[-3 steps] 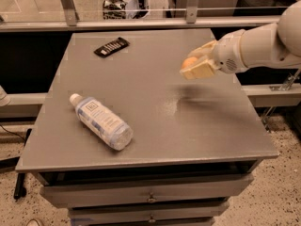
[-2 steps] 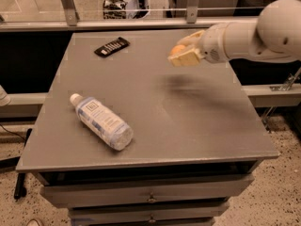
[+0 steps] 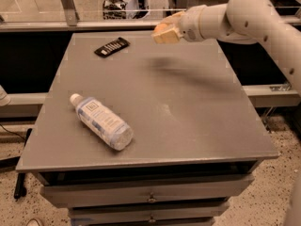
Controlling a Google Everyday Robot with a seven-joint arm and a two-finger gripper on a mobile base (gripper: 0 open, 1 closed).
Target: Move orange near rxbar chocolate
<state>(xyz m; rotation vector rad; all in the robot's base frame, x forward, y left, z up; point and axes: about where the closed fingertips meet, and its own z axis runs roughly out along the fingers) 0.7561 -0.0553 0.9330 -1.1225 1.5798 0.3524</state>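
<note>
The orange point(image 3: 159, 35) is held clear of the counter point(image 3: 197, 121), clamped in the claw point(image 3: 164, 31), which is closed round it so that it can be carried without rolling. The claw is found above the far edge of the counter, to the right of the rxbar chocolate point(image 3: 112, 46), which lies flat near the far left corner. A gap is left between them, so the task is judged unfinished. The arm point(image 3: 244, 13) is reached in from the far right, with room beneath for lowering. A water bottle point(image 3: 101, 122), laid on its side at the near left, is well apart from that path.
</note>
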